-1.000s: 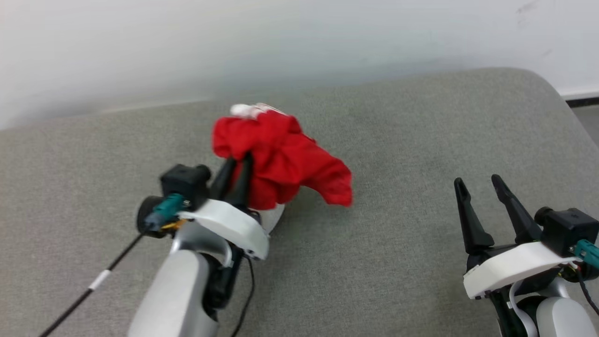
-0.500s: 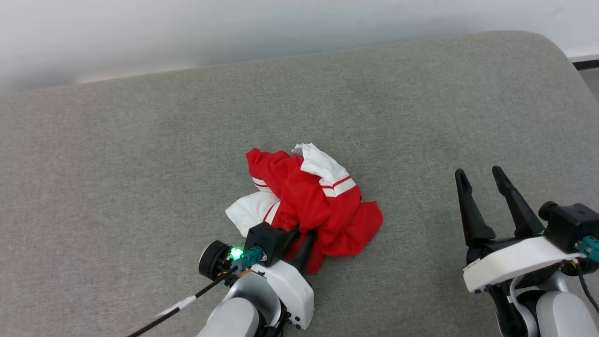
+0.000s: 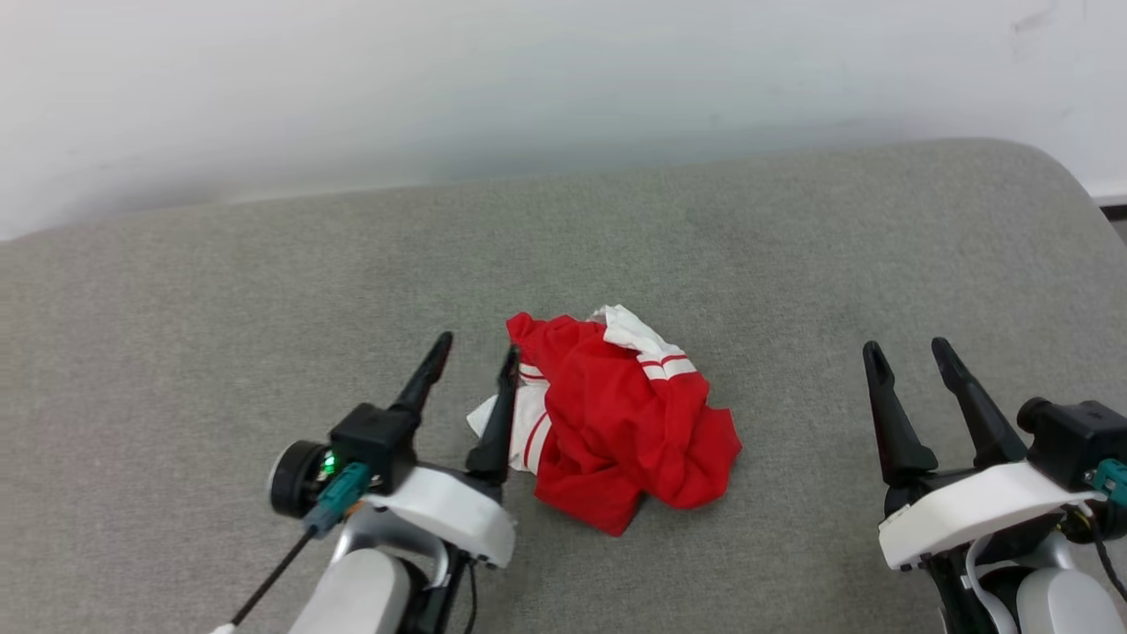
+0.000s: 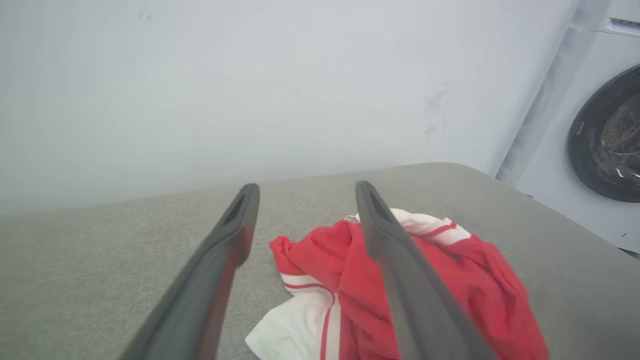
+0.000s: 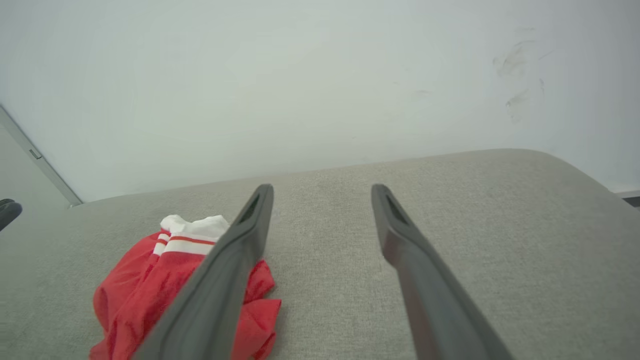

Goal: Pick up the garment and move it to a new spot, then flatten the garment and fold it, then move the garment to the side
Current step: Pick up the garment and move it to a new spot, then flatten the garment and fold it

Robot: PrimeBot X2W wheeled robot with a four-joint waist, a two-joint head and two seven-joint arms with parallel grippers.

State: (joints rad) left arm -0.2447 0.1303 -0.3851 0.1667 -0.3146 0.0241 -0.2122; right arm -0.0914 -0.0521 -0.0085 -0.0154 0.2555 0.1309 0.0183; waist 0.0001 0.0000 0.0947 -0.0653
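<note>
Head view: garment [image 3: 629, 423] crumpled on cushion [image 3: 264, 282]; left gripper [image 3: 478, 348] just beside garment, jaws apart, empty; right gripper [image 3: 907, 346] likewise apart, well clear. Flattening likely next: needs edge grasps.

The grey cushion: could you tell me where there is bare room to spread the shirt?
Bare: between the shirt and the right gripper, behind the shirt up to the wall, and left of the left gripper. Crowded: where that gripper sits close beside the shirt.
</note>
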